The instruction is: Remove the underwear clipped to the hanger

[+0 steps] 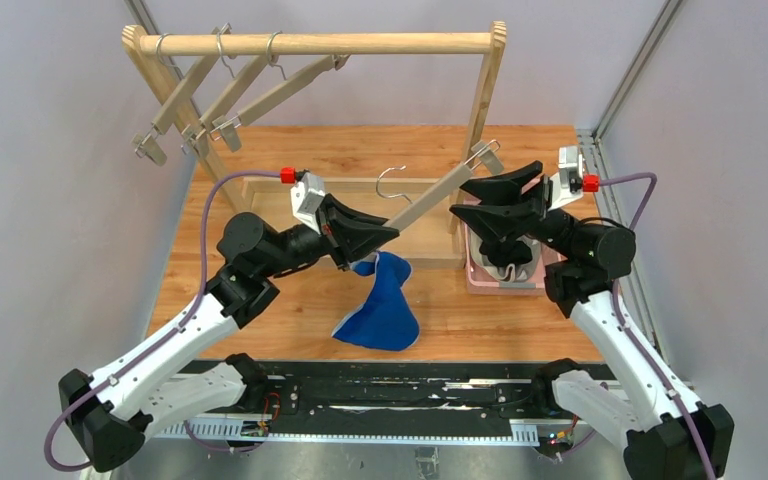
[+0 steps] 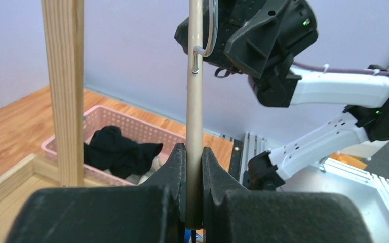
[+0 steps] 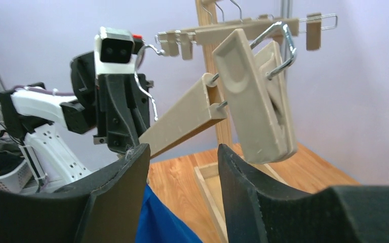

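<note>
My left gripper (image 1: 392, 232) is shut on the bar of a beige plastic hanger (image 1: 440, 195) and holds it tilted above the table; the grip shows in the left wrist view (image 2: 194, 152). The blue underwear (image 1: 382, 300) hangs from the hanger's lower left end, its bottom clear of the table; it also shows in the right wrist view (image 3: 157, 217). My right gripper (image 1: 463, 198) is open just below the hanger's empty right clip (image 3: 253, 101), not touching it. The black underwear (image 2: 119, 152) lies in the pink basket (image 2: 131, 124), with pale grey cloth under it.
A wooden rack (image 1: 320, 43) stands at the back with three empty clip hangers (image 1: 230, 95) on its left part. The rack's right post (image 1: 482, 95) is close behind my right gripper. The pink basket (image 1: 480, 280) sits under the right arm.
</note>
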Motion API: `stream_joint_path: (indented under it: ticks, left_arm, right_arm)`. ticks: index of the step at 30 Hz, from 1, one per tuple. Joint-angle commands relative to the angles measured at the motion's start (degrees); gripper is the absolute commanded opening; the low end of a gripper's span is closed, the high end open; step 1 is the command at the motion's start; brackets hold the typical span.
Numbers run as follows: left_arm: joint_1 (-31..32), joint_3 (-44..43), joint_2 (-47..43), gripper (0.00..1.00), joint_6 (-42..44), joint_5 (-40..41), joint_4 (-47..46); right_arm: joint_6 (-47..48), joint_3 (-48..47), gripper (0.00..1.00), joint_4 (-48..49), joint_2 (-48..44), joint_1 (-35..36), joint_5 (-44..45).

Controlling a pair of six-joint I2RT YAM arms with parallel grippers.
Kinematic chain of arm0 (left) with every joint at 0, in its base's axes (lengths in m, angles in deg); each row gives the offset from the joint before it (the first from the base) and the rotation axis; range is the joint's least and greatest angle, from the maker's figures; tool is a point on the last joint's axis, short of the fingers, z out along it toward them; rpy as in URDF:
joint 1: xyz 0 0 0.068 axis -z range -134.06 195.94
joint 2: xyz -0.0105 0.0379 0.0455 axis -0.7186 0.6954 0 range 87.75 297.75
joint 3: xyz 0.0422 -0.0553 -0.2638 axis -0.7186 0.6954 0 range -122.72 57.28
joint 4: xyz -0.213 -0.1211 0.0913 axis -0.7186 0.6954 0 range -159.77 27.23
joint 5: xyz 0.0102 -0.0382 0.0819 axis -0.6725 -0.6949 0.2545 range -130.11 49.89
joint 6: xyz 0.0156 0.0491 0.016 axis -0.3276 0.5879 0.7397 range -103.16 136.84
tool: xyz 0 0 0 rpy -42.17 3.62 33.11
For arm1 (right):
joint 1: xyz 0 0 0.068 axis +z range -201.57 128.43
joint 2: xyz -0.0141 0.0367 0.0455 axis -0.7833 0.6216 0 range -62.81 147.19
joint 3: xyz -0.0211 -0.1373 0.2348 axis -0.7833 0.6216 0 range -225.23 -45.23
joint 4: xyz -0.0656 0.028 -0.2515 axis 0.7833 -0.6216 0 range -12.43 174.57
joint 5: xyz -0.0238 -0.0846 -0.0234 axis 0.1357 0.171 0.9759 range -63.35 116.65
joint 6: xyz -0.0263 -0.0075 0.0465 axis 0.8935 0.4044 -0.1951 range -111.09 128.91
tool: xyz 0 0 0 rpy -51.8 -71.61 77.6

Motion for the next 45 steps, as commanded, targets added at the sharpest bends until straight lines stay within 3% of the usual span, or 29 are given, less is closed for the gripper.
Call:
stream_joint_path:
  ticks: [1,7,11,29,41,45]
  left_arm:
    - [0.29,0.74,1.55,0.00,-6.69,-2.33,-13.50]
    - [0.36,1.65,4.21,0.00,-12.43,-5.23,-22.55]
    - [0.36,1.36,5.43,0.00,-13.01,-5.76,-23.10]
    - [0.61,0.63,8.08,0.00,-11.53,-5.54,-22.13]
    - [1.58,-0.61,9.77,0.00,-10.82,-5.05,-22.13]
    - [1.86,-0.84,10.03,0.00,-10.48,-4.55,-22.13]
  right_arm:
    - [-9.07,-0.62,0.52,15.59,2.34,-0.50,-1.09]
    - [-15.81,-1.18,0.49,27.48,6.91,-0.48,0.76]
    - [-20.15,-2.36,0.48,33.38,9.92,-0.51,1.63]
    - [-23.06,-4.81,0.43,33.96,12.07,0.61,0.19]
    - [-23.09,-5.50,0.28,34.02,14.12,2.52,0.51]
    - [-23.22,-5.66,0.03,33.91,14.55,2.78,0.46]
